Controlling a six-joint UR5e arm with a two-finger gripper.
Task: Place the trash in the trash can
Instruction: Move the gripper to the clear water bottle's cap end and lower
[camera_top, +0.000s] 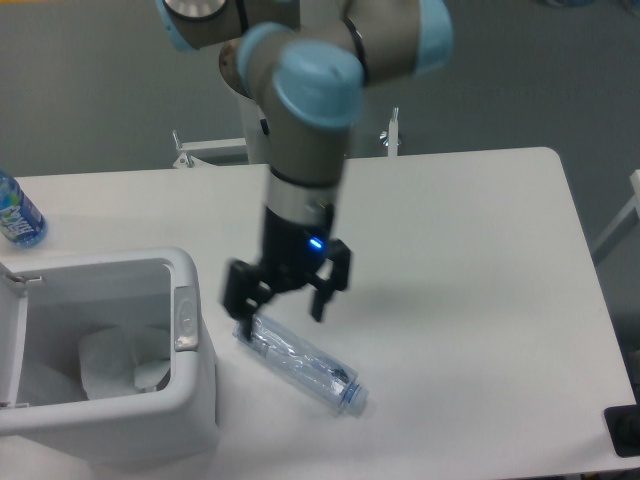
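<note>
Trash can (190, 385): large white bin at the front left of the table (470, 260), open at the top, with a small grey tab (185, 318) on its right rim.
Inside the can: the whitish wrapper (120, 365) lies on the bottom.
Clear bottle (300, 362): lies on its side on the table, just right of the can, with the pale blue cap toward the front right.
Gripper (281, 305): above the bottle's rear end, jaws spread wide, holding nothing.
Blue labelled bottle (17, 212): stands at the left edge of the table, behind the can.
</note>
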